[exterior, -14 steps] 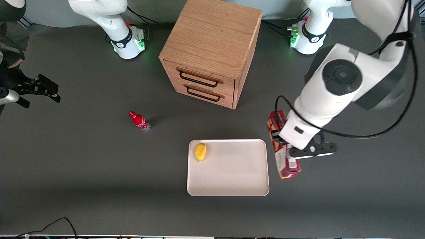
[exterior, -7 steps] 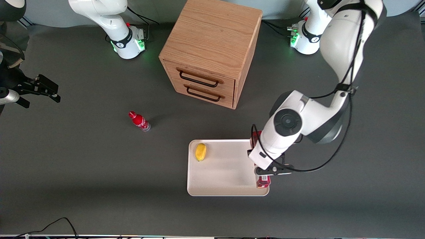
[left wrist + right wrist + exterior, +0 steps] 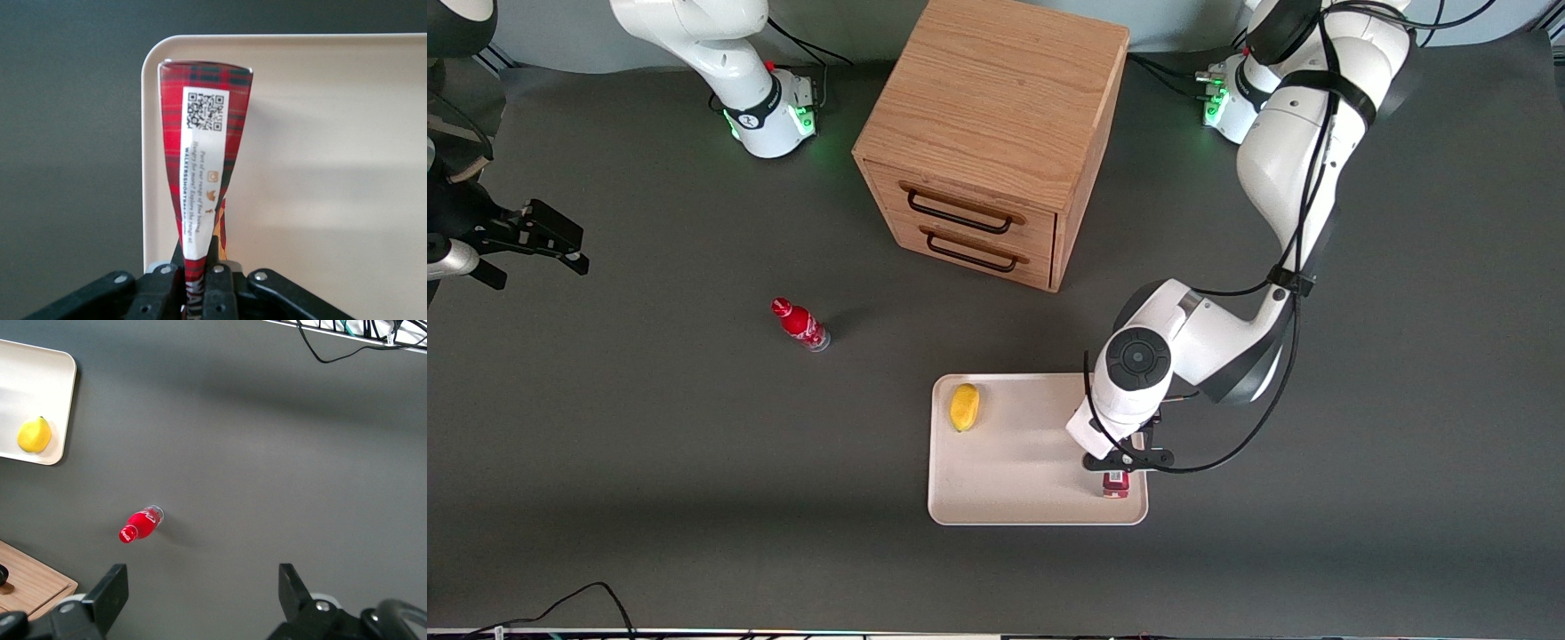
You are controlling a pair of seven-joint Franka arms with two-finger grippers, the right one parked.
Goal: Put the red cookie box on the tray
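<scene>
Dark grey tabletop: the long red plaid cookie box (image 3: 203, 167), clamped in the closed gripper (image 3: 197, 277), should be lowered flat inside the cream-white rectangular tray (image 3: 320, 167) rim before release.

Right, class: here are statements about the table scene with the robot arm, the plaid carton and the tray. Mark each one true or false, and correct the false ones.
1. The gripper has its jaws shut on the long red plaid cookie box. True.
2. The box is over a corner of the flat cream-white tray. True.
3. A yellow lemon-like fruit lies on the dark table beside the tray. False: it lies on the tray.
4. The small red bottle stands on the wooden two-drawer cabinet. False: it is on the table, nearer the front camera.
</scene>
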